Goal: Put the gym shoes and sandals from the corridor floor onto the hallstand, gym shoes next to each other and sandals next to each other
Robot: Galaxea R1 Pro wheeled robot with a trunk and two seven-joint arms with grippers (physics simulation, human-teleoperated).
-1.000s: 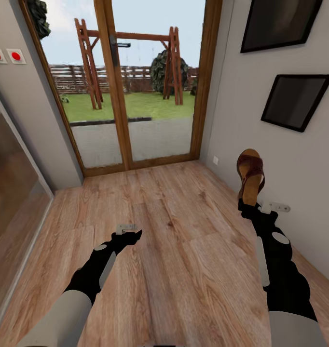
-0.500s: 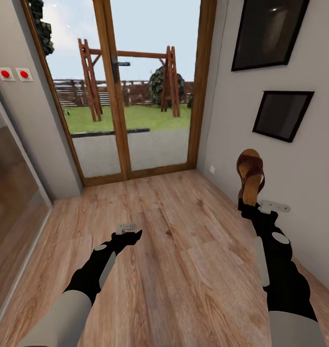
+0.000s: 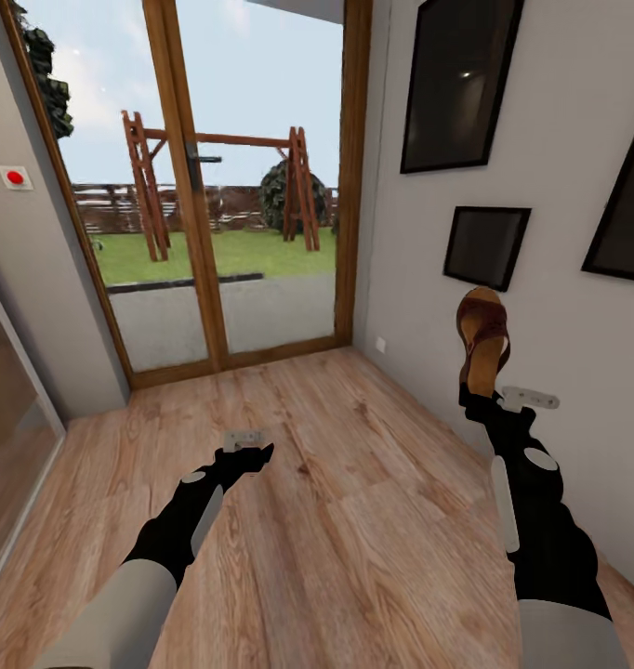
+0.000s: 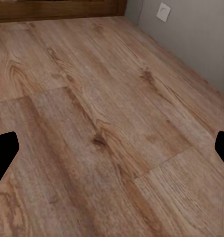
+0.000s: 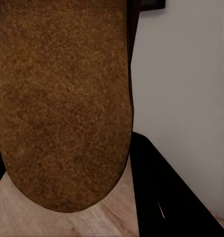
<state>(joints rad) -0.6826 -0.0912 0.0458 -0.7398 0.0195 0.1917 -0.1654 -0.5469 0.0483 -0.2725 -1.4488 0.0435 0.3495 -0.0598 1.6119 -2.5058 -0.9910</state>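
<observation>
Right tool [image 3: 480, 398] grips one sandal [image 3: 482, 339] by its heel, toe upright above; light, stiff sole. Left tool [image 3: 252, 452] released, empty

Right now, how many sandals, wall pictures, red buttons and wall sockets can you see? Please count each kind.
Sandals: 1, held upright in the right gripper
Wall pictures: 3
Red buttons: 2
Wall sockets: 1
Total: 7

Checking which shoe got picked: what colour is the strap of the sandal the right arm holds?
Dark reddish-brown, on the sandal; clearest in the head view.
</observation>
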